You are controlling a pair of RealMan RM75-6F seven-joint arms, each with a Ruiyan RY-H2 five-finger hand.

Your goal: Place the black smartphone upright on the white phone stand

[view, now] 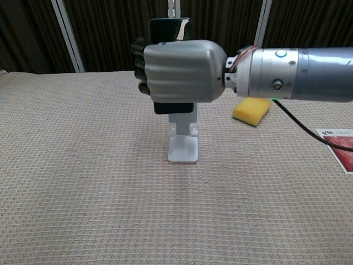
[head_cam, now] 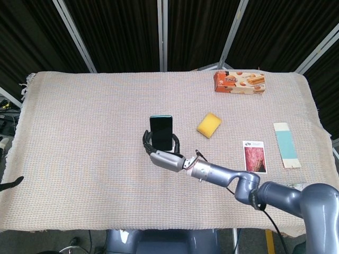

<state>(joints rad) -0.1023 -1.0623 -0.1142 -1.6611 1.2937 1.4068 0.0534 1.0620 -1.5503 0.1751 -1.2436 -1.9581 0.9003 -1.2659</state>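
Note:
My right hand (head_cam: 164,156) (view: 179,72) grips the black smartphone (head_cam: 161,132) (view: 167,26) upright, its screen facing the head camera. In the chest view the phone's lower edge hangs just above the white phone stand (view: 182,148), whose base and neck show below the hand; I cannot tell whether they touch. In the head view the hand and phone hide the stand. At the left edge of the head view only a dark tip of my left hand (head_cam: 11,183) shows, far from the stand.
A yellow sponge (head_cam: 209,125) (view: 252,110) lies right of the stand. An orange snack box (head_cam: 239,82) sits at the back right. A card with a red picture (head_cam: 255,156) (view: 339,146) and a teal-and-white strip (head_cam: 286,144) lie to the right.

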